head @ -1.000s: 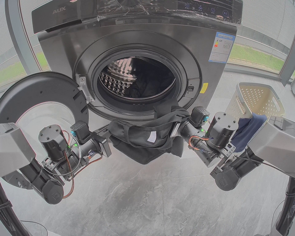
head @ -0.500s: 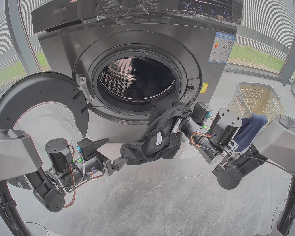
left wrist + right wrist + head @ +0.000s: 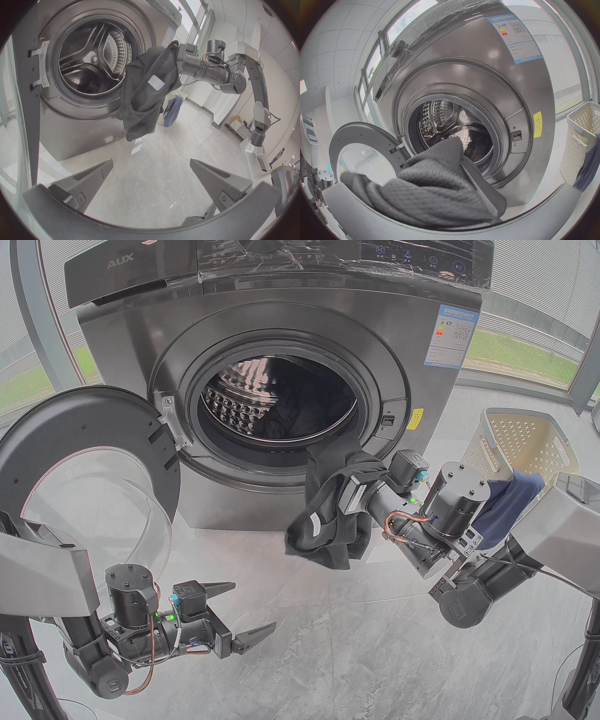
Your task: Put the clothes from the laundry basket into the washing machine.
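A black garment (image 3: pixel 325 515) hangs lengthwise from the right gripper (image 3: pixel 351 485), which is clamped on its bunched top. The cloth's upper edge appears to rest against the lower right rim of the washing machine (image 3: pixel 275 315). The drum mouth (image 3: pixel 281 402) lies up and to the robot's left of that grip, so the right arm looks best placed to lift the cloth over the lip. The left gripper (image 3: pixel 253 605), spread wide and holding nothing, hovers low over the floor (image 3: pixel 350 652), well apart. A blue garment (image 3: pixel 509 499) drapes over the rim of the laundry basket (image 3: pixel 531 434).
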{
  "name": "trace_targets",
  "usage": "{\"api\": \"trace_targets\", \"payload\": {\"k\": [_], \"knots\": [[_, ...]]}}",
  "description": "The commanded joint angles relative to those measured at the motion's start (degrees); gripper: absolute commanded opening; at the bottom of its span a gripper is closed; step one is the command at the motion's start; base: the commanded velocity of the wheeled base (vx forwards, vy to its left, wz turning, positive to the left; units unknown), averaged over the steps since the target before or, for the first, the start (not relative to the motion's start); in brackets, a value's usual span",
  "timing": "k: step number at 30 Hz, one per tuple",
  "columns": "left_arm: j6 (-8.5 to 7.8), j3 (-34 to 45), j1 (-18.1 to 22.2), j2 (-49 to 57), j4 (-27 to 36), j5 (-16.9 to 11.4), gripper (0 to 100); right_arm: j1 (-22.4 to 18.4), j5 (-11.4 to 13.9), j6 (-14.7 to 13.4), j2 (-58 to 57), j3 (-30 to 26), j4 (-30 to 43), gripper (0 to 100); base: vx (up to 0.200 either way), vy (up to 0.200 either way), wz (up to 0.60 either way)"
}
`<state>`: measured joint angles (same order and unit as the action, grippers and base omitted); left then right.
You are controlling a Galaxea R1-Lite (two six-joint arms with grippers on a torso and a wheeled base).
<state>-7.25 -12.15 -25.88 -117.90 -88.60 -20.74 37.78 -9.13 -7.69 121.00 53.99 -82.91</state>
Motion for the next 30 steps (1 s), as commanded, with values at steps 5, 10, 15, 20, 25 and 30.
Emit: {"api": "trace_targets", "payload": {"k": [5,10,15,20,25,30], "knots": [[1.54,-5.6,-2.6,-0.9,-0.1,0.6,100,1.0,0.0,-0.4,0.1,-0.2,-0.1,0,0.000,0.000,0.00],[2.42,-13.9,-3.8,-4.3,0.0,2.6,100,1.9,-0.1,-0.4,0.6,-1.1,-0.1,0,0.000,0.000,0.00],[3.21,-22.9,-4.6,-8.8,0.0,2.6,100,3.3,-0.1,-0.4,0.8,-0.9,-0.1,0,0.000,0.000,0.00],[4.70,-30.5,-6.5,-13.0,0.0,2.8,100,4.4,-0.1,-0.4,1.5,-0.8,-0.1,0,0.000,0.000,0.00],[4.70,-34.2,-7.2,-15.2,0.0,3.1,100,5.1,-0.1,-0.4,1.6,-0.7,0.0,0,0.000,0.000,0.00],[4.88,-38.9,-7.2,-17.7,0.0,5.4,100,5.9,-0.2,-0.5,1.1,-0.8,0.0,0,0.000,0.000,0.00]]}}
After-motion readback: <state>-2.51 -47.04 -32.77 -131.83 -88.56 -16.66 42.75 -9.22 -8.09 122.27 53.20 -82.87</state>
